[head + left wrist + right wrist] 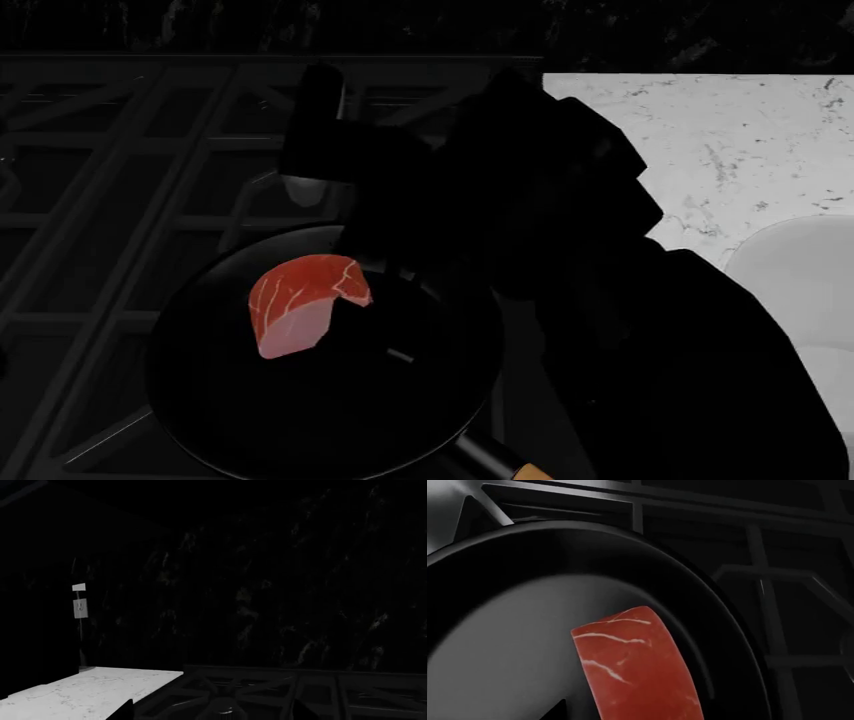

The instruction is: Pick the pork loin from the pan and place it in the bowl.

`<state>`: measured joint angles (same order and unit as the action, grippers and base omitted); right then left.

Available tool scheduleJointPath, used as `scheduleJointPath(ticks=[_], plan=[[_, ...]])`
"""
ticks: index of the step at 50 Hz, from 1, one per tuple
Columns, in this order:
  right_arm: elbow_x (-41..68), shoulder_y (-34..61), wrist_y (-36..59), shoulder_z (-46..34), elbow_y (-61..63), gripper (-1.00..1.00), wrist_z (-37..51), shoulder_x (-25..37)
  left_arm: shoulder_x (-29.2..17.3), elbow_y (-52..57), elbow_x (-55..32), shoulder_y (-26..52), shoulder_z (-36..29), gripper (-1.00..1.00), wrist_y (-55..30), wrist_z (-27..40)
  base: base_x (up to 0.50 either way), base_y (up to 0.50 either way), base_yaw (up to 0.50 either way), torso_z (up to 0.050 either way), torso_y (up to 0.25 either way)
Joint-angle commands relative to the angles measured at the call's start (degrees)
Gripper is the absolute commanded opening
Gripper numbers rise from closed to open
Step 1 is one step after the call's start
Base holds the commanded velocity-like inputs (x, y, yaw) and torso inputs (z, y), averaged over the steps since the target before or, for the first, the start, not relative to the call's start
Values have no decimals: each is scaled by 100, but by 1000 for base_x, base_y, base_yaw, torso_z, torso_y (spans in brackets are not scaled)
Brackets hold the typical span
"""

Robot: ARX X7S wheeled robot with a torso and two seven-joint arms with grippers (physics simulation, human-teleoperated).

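The pork loin [304, 305], red with white marbling, lies in the left half of the black pan [227, 400], whose tan handle end [529, 472] shows at the bottom edge. In the right wrist view the pork loin [634, 665] fills the space between my right gripper's [637, 712] fingers. One fingertip [555, 711] stands off the meat with a gap, so the gripper is open. The pale bowl [801, 290] sits on the counter at the right, partly hidden by my right arm [574, 260]. My left gripper [213, 712] is open, holds nothing and faces the dark wall.
Black stove grates [120, 180] surround the pan. A white marble counter [747, 140] lies to the right of the stove. A dark backsplash wall [267, 580] with a wall outlet [80, 608] rises behind the stove.
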<state>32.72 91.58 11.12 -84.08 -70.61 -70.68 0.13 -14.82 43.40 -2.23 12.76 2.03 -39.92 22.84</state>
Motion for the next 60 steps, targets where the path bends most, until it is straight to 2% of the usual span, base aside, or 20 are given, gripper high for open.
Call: scheduleJointPath(ticks=[1,7,8,11,12,31,36,43,44,45,47,60], plan=[[13,-70,21,-63,51,100,-11,-13,-12,-64,-28,-48,26,100,66,29,0,0,0,0,0],[-11,-105,47,-80,64,100,19,-13,-16,-60,-55,-76,50,100,100,38,0,0,0,0,0],[-15,-106,60,-84,77,100,13,-13,-3,-164,-40,-189,53,100,316,51,0,0,0,0,0],[-23,-120,83,-89,88,100,12,-13,-20,-75,-79,-105,77,100,140,43,0,0,0,0,0],[9,-116,102,-65,84,-100,15,-13,-23,-81,-80,-111,82,100,147,46,0,0,0,0,0],[77,-14,118,-83,196,-100,83,-13,-43,102,-180,-202,177,100,108,72,-1,0,1,0,0],[148,150,160,-100,296,-100,138,-12,-18,46,-204,-434,230,100,419,70,-2,1,0,0,0],[234,334,192,-84,328,-100,201,-11,-66,389,-278,-392,285,100,96,71,0,0,0,0,0],[238,366,191,-78,330,-100,215,-10,-46,288,-235,-549,260,100,359,82,0,0,0,0,0],[245,390,194,-74,327,-100,216,-9,-73,486,-286,-394,279,100,22,79,0,0,0,0,0],[259,441,211,-56,340,-100,239,1,-84,587,-297,-401,290,100,-50,87,0,0,0,0,0],[742,822,1662,128,3233,-100,1300,1428,-112,829,-321,-498,247,100,-107,115,0,0,0,0,0]])
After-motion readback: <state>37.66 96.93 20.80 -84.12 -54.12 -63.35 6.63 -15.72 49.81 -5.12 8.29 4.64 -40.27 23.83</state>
